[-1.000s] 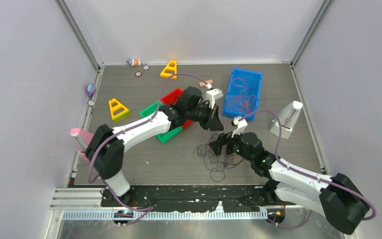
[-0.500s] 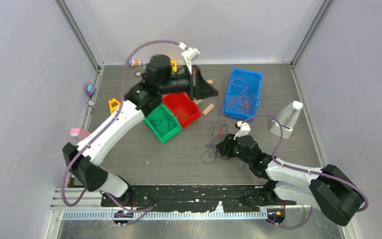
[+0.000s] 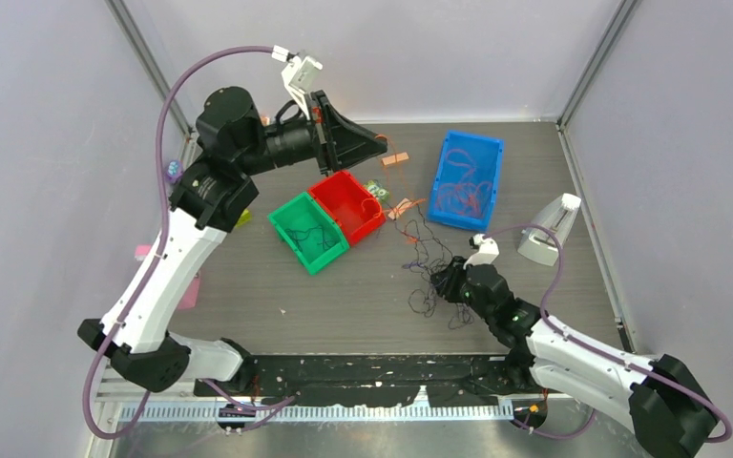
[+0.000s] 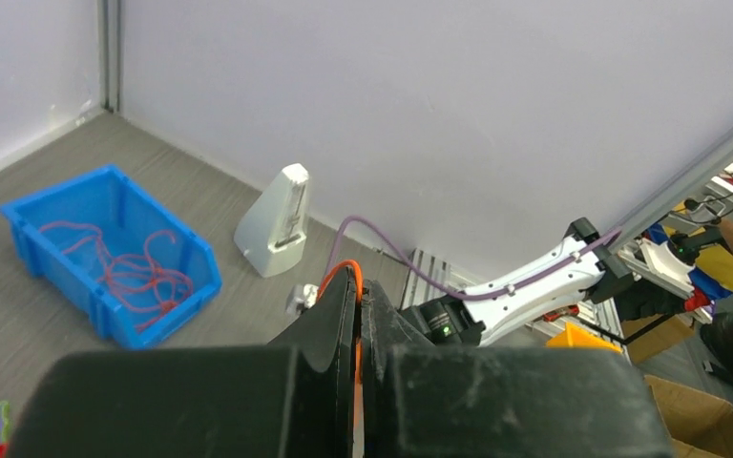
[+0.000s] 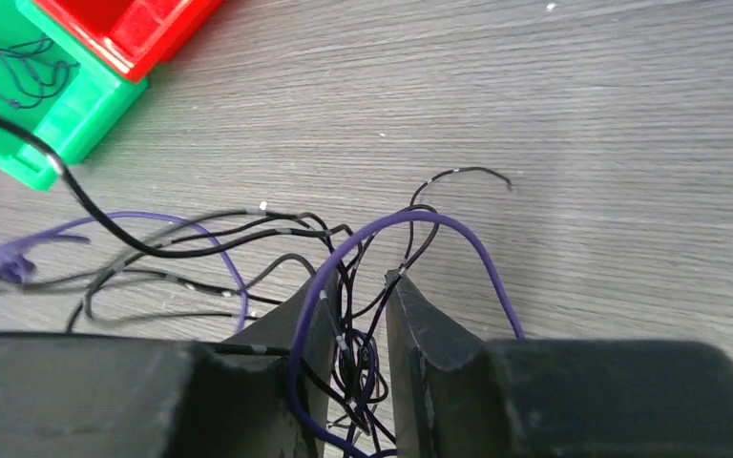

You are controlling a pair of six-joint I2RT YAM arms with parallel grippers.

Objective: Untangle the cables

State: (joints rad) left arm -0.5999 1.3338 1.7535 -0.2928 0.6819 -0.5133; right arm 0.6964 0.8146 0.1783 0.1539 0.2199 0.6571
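Note:
My left gripper [image 3: 382,145] is raised high over the back of the table, shut on a thin orange cable [image 4: 339,272] that loops out past its fingertips [image 4: 361,284]. More of the orange cable [image 3: 407,204] trails down near the red bin. A tangle of thin black and purple cables [image 3: 428,250] lies on the table at centre right. My right gripper [image 3: 442,284] is low over this tangle. Its jaws [image 5: 361,281] stand narrowly apart, with several dark strands and a purple loop [image 5: 439,221] running loosely through the gap.
A blue bin [image 3: 468,138] at back right holds red cables. A red bin [image 3: 329,186] and a green bin [image 3: 291,215] sit side by side left of the tangle; the green one holds a dark cable. A white wedge-shaped object [image 3: 549,229] stands at right.
My left arm has swung up and back to the left, lifting the orange cable away from the pile. My right gripper's jaws have narrowed from wide open around the dark strands.

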